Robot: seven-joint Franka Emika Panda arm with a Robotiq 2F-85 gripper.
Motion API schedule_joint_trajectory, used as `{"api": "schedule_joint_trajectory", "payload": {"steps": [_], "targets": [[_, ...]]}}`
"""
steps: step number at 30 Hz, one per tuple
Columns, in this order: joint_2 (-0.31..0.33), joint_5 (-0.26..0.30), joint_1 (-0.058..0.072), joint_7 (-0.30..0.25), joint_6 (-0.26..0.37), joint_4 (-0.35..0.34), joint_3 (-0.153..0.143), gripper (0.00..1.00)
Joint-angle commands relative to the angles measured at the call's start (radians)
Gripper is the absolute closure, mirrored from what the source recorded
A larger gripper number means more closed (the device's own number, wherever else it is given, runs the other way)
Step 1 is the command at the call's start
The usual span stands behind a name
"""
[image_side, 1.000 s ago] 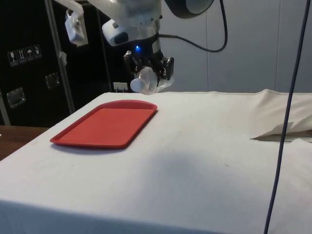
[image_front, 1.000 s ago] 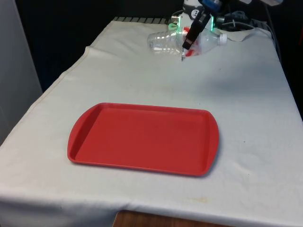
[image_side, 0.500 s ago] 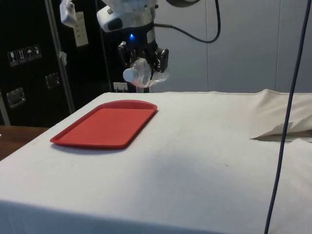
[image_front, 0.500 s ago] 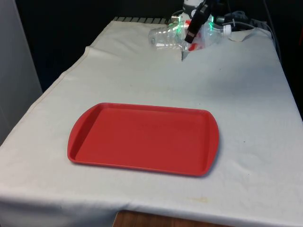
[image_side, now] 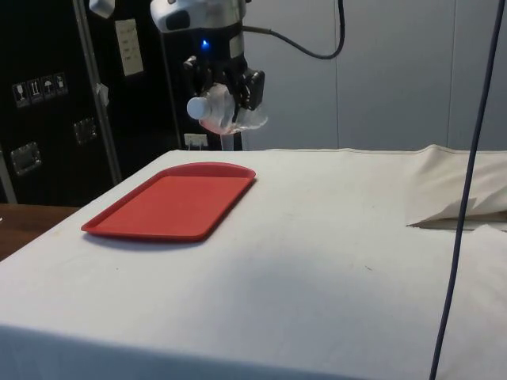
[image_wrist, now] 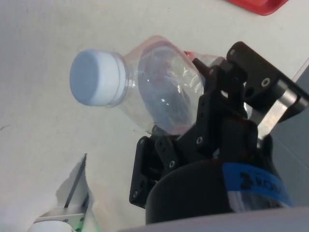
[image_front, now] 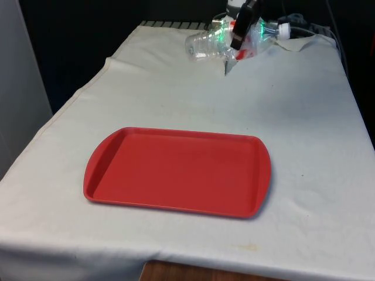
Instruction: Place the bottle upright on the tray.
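1. The bottle (image_front: 225, 42) lies sideways in the air above the table's far end, white cap (image_wrist: 94, 78) toward the front view's right.
2. My gripper (image_side: 218, 91) is clamped across its clear body.
3. Step in hand: carrying.
4. Next, I judge: travel to the red tray (image_front: 176, 172), well apart, and rotate the bottle upright.

White-cloth table (image_front: 304, 117) w/ red tray (image_front: 176, 171) on it.

White tablecloth (image_front: 176, 99) covers table, rumpled fold (image_side: 459, 207) near side view's right edge.
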Motion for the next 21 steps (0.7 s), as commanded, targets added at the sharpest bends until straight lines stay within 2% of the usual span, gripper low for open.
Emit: {"api": "schedule_joint_trajectory", "payload": {"steps": [1,6,7,8,14,16,17,21], "targets": [[-0.004,0.020,-0.002,-0.013,0.017,-0.001,-0.004,0.65],[-0.004,0.044,-0.002,-0.022,0.039,0.003,-0.013,0.65],[0.000,0.030,0.000,-0.009,0.027,0.005,-0.012,0.65],[-0.004,0.053,-0.002,-0.025,0.048,0.004,-0.017,0.65],[-0.006,0.085,-0.002,-0.035,0.078,0.006,-0.030,0.65],[-0.003,0.071,0.000,-0.022,0.068,0.009,-0.030,0.65],[-0.006,0.095,-0.002,-0.039,0.088,0.006,-0.034,0.65],[-0.006,0.113,-0.002,-0.044,0.110,0.005,-0.043,0.65]]}}
